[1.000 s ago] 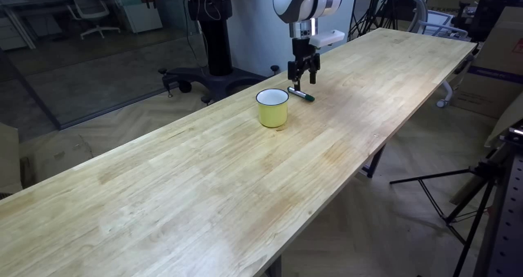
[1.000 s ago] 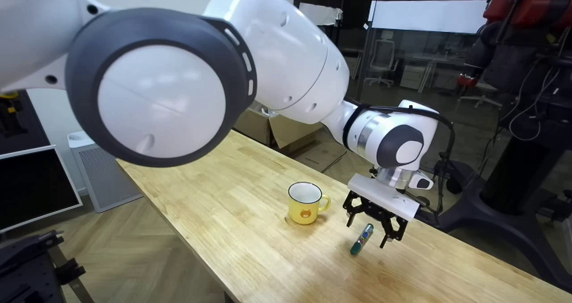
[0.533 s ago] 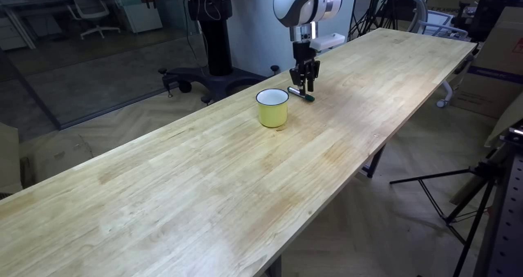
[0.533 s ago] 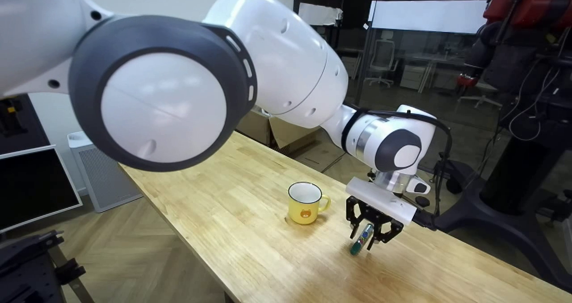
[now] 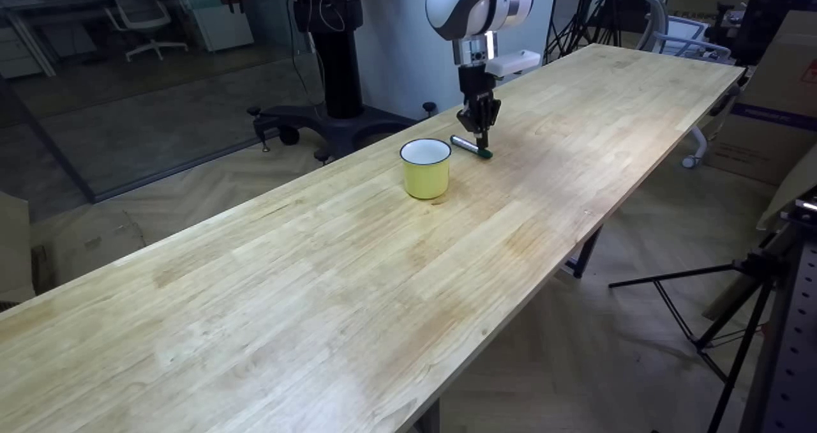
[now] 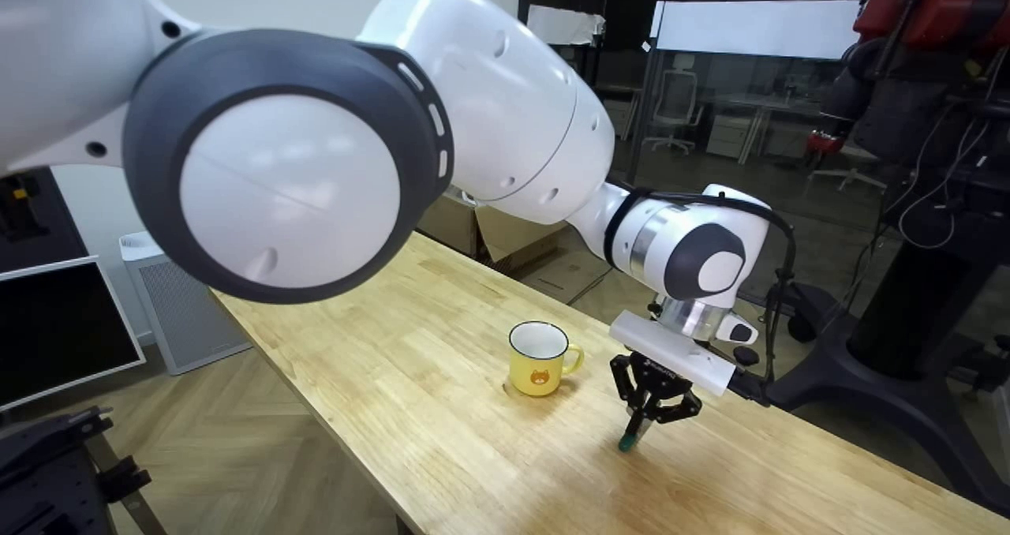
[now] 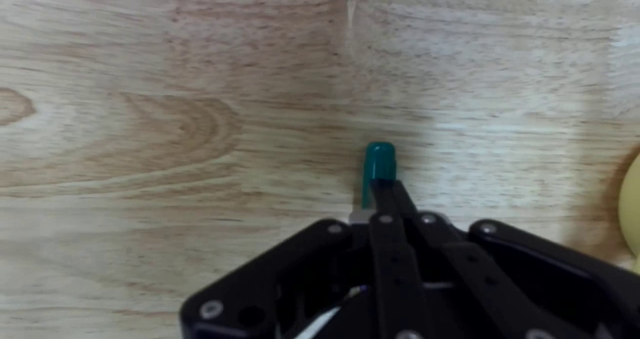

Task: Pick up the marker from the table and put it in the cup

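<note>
The marker [image 5: 464, 144], silvery with a green end, lies on the light wood table [image 5: 357, 273]. My gripper [image 6: 634, 431] is down at it, near the green end. In the wrist view the gripper's fingertips [image 7: 383, 191] are together over the marker [image 7: 380, 160], with no gap and nothing seen between them. They hide part of its body, and I cannot tell whether they touch it. The yellow cup [image 6: 539, 365], with a white inside, dark rim, handle and bear print, stands upright close by. Its side [image 7: 634, 204] shows at the wrist view's right edge.
A dark wheeled stand [image 5: 338, 110] is behind the table's far edge. My arm's big white joint [image 6: 288, 192] fills much of an exterior view. A black tripod [image 5: 721, 331] stands on the floor beyond the table's near edge, and cardboard boxes [image 6: 513, 231] sit past the table.
My gripper has come down to the marker, and its fingers have gone from wide apart to together. The marker has hardly shifted on the table. The cup has stayed put.
</note>
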